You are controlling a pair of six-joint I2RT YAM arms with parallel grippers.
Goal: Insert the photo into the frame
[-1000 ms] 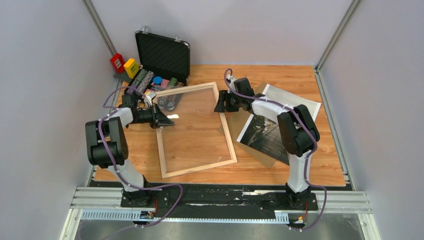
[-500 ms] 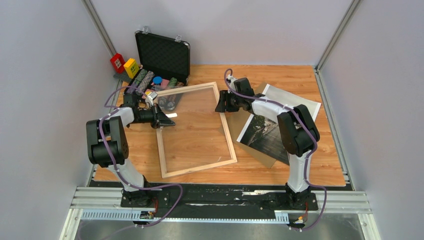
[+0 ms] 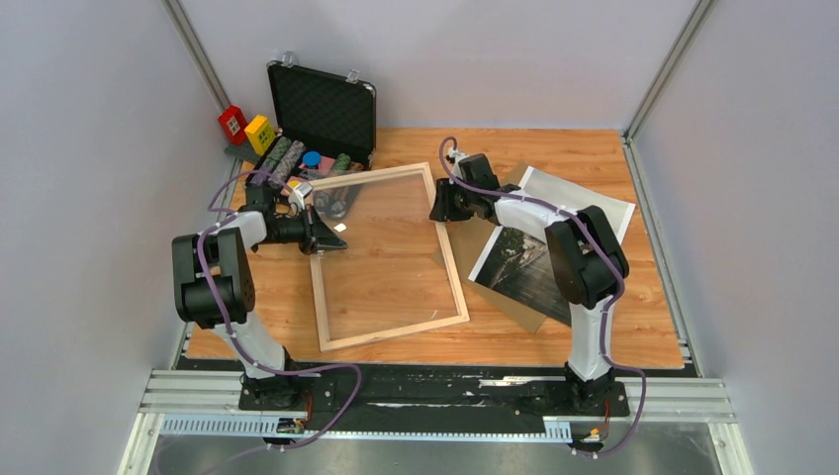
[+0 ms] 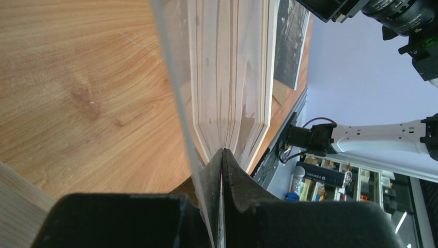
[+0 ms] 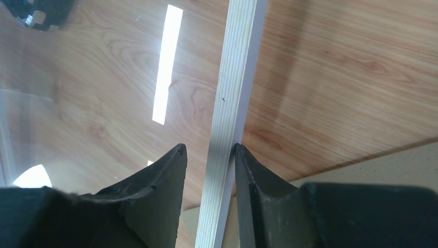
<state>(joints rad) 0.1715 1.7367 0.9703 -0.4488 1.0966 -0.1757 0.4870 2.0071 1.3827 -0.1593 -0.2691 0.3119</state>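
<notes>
The pale wood frame (image 3: 396,332) lies on the table between my arms. My left gripper (image 3: 334,236) is at its left side, shut on the edge of the clear pane (image 4: 175,77), which runs between the closed fingertips (image 4: 222,152). My right gripper (image 3: 438,206) is at the frame's right rail near the far corner. Its jaws are open and straddle the rail (image 5: 235,67); the right finger (image 5: 248,170) touches it, and a gap shows at the left finger. The dark pier photo (image 3: 529,262) lies flat to the right of the frame, also showing in the left wrist view (image 4: 289,41).
A brown backing board (image 3: 524,312) lies under the photo, with a white sheet (image 3: 584,203) behind it. An open black case (image 3: 322,109) with chips and small items stands at the far left, next to red (image 3: 233,123) and yellow (image 3: 259,133) boxes.
My right gripper has stayed at the same spot on the frame's right rail. My left gripper has stayed still with the pane. The photo has not moved.
</notes>
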